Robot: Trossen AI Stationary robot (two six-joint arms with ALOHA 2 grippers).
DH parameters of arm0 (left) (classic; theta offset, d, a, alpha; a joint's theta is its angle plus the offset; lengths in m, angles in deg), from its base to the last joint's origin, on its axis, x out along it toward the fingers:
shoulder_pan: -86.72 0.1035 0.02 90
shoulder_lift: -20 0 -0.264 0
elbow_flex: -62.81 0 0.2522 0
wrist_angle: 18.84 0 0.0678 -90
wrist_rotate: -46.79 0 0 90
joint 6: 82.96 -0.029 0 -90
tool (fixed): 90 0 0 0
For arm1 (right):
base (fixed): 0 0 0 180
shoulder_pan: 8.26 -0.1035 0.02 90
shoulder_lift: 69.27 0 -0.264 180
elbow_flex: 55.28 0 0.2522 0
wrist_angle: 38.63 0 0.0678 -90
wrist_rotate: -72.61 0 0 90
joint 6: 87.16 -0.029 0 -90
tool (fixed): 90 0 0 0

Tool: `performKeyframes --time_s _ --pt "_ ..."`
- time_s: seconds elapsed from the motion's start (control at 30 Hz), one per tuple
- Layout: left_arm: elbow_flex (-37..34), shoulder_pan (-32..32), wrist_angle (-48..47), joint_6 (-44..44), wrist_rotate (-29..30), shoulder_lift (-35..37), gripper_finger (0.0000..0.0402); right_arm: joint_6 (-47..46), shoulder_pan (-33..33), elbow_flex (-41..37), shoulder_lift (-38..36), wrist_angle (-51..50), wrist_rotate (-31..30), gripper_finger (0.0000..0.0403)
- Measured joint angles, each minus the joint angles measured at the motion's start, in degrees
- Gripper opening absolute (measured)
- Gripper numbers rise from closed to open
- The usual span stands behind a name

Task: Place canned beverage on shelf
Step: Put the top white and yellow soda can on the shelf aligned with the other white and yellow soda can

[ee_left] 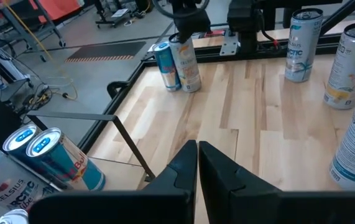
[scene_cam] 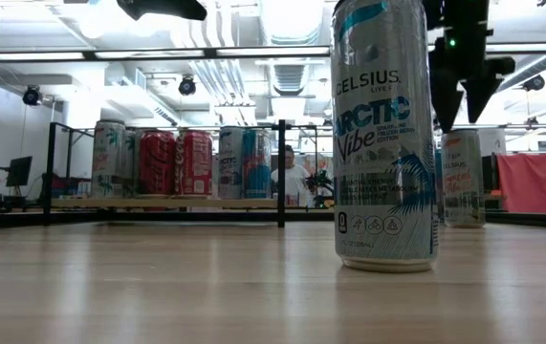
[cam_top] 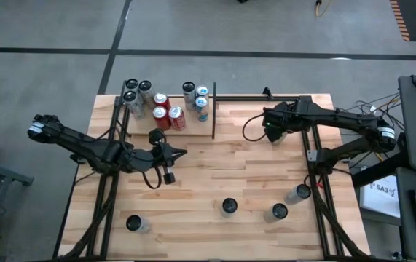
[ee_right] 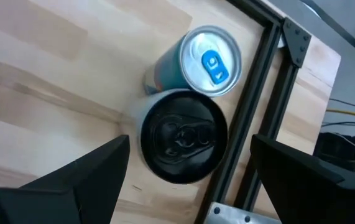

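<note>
The shelf (cam_top: 193, 132) is a pale plywood panel at the table's far left-centre, and several cans (cam_top: 165, 111) stand on it. My right gripper (ee_right: 189, 147) is open and points down over two upright cans beside a black frame: a black-topped can (ee_right: 183, 138) between its fingers and a blue-tabbed can (ee_right: 205, 61) just beyond. In the low view it (scene_cam: 464, 100) hangs just above a pale can (scene_cam: 462, 178). My left gripper (ee_left: 197, 163) is shut and empty, high over the table in front of the shelf (cam_top: 181, 153).
Loose cans stand near the table's near edge (cam_top: 135, 223), (cam_top: 228, 207), (cam_top: 279, 212), (cam_top: 299, 193); one is the big Celsius can (scene_cam: 384, 134) close to the low camera. A bare black frame (cam_top: 266, 97) runs right of the shelf. Bare wood lies mid-table.
</note>
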State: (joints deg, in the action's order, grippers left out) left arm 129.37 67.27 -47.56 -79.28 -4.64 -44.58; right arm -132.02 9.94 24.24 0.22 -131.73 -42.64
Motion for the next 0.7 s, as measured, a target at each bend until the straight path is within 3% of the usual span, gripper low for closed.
performKeyframes --time_s 0.7 --pt "0.0 0.0 1.3 -1.2 0.0 0.0 0.0 2.8 0.7 -12.5 0.0 16.4 0.2 0.0322"
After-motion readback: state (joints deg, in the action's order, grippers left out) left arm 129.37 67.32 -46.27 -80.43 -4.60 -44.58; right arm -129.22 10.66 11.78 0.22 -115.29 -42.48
